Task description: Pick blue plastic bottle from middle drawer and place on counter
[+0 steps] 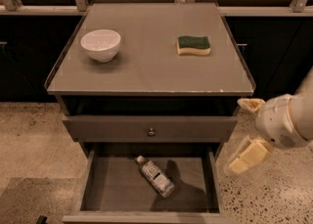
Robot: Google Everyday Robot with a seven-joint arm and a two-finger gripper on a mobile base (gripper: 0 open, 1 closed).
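Observation:
The blue plastic bottle [155,176] lies on its side on the floor of the open middle drawer [107,189], white cap towards the back left. My gripper [243,132] hangs to the right of the cabinet, level with the closed drawer front, right of and above the bottle. Its pale fingers [247,157] stand apart with nothing between them. The counter [146,66] is the grey cabinet top above.
A white bowl [100,44] stands on the counter's left and a green-and-yellow sponge [193,45] on its right. The upper drawer front with a round knob [151,131] is closed. Speckled floor lies on both sides of the cabinet.

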